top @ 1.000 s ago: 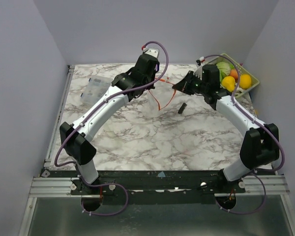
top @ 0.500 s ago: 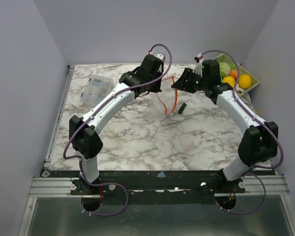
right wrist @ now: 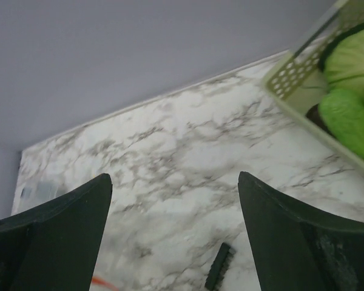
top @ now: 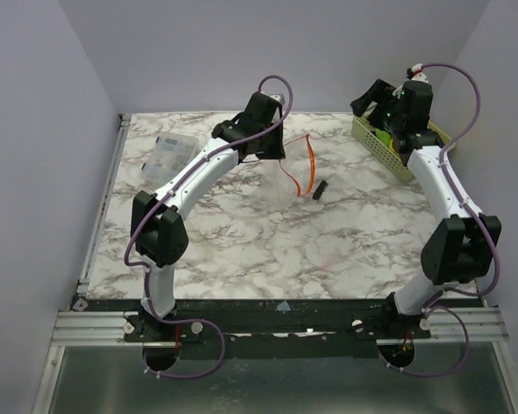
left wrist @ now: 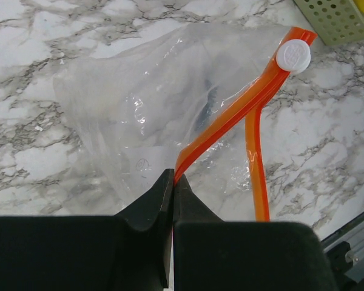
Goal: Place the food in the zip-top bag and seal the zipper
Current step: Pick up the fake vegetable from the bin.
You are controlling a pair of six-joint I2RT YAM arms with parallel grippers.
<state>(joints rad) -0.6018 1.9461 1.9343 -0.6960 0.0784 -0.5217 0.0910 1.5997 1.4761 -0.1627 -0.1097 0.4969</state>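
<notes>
The clear zip-top bag hangs crumpled over the marble table, and nothing shows inside it. Its orange-red zipper carries a white slider. My left gripper is shut on the middle of one side of the zipper strip, holding the bag near the table's middle back. My right gripper is open and empty. It is raised over the back left corner of the basket at the back right. Green food lies in that basket; the right arm hides the rest in the top view.
A small black block lies on the table just right of the bag. A clear plastic box sits at the back left. The pale green slatted basket stands against the right wall.
My right gripper has opened and swung away from the bag, up and right to above the basket. My left gripper stays shut on the zipper strip and has shifted slightly right.
</notes>
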